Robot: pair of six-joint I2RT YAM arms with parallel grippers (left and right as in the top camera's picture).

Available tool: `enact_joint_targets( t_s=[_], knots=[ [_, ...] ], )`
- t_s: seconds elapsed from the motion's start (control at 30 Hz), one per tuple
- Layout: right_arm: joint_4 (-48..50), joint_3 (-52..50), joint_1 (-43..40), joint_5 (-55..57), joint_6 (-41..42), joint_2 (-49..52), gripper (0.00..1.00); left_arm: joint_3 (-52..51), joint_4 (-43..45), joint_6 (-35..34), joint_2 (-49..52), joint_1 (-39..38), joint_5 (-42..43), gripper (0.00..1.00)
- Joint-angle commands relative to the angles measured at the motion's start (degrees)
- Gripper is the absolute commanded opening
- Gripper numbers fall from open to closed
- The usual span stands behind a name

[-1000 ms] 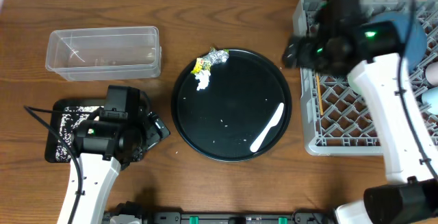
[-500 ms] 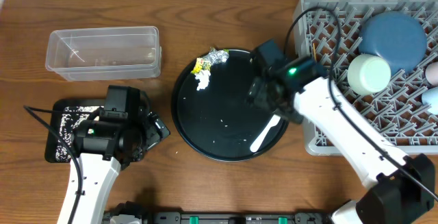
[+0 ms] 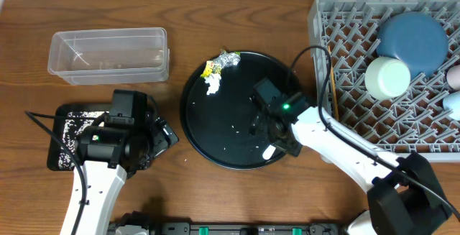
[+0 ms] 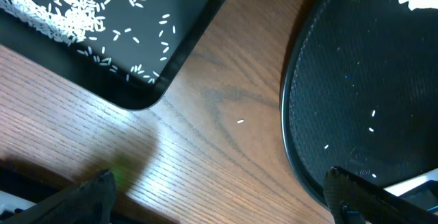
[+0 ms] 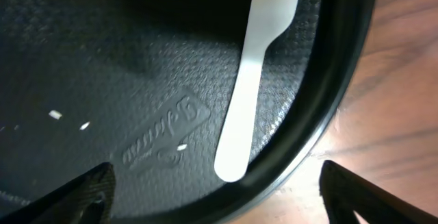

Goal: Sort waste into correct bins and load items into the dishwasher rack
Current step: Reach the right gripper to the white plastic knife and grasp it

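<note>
Two-arm posture: low, jaws spread, nothing held.
The left arm (image 3: 93, 185) enters from the near-left edge, its left gripper (image 3: 167, 136) aimed rightward, jaws wide apart. The right arm (image 3: 338, 145) stretches from the near-right corner toward centre, wrist pitched down, right gripper (image 3: 273, 138) wide apart, nothing clamped.

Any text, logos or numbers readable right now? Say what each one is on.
Embossed cursive logo on the floor of the round black tray: there, but too blurred to read.
No other words, numbers or signs show in any view.
</note>
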Motion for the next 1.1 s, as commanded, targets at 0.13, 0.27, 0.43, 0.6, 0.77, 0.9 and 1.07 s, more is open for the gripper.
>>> enact_joint_targets(
  t_s=[0.13,0.27,0.43,0.6,0.77,0.9,1.07],
  knots=[
    [4.39,-3.02,0.50,-0.50,2.34,2.75,0.85,0.94,-0.15,-0.31,-0.20,0.24,-1.14,0.98],
    [5.95,-3.02,0.50,-0.52,2.36,5.14,0.85,0.94,-0.13,-0.31,-0.17,0.24,-1.14,0.98],
    [6.54,-3.02,0.44,-0.57,2.78,8.35,0.83,0.94,-0.15,-0.31,-0.15,0.24,-1.14,0.98],
    [6.95,-3.02,0.02,-0.48,2.49,9.16,0.80,0.94,-0.15,-0.31,-0.15,0.24,-1.14,0.98],
    [7.54,-3.02,-1.03,-0.52,2.49,9.16,0.56,0.94,-0.15,-0.31,-0.15,0.24,-1.14,0.98],
    [7.54,-2.99,-2.12,-0.55,1.81,9.16,0.40,0.94,-0.15,-0.31,-0.15,0.24,-1.14,0.98],
    [7.54,-2.97,-2.29,-0.55,0.28,9.16,0.26,0.94,-0.15,-0.31,-0.15,0.24,-1.14,0.98]
  ],
)
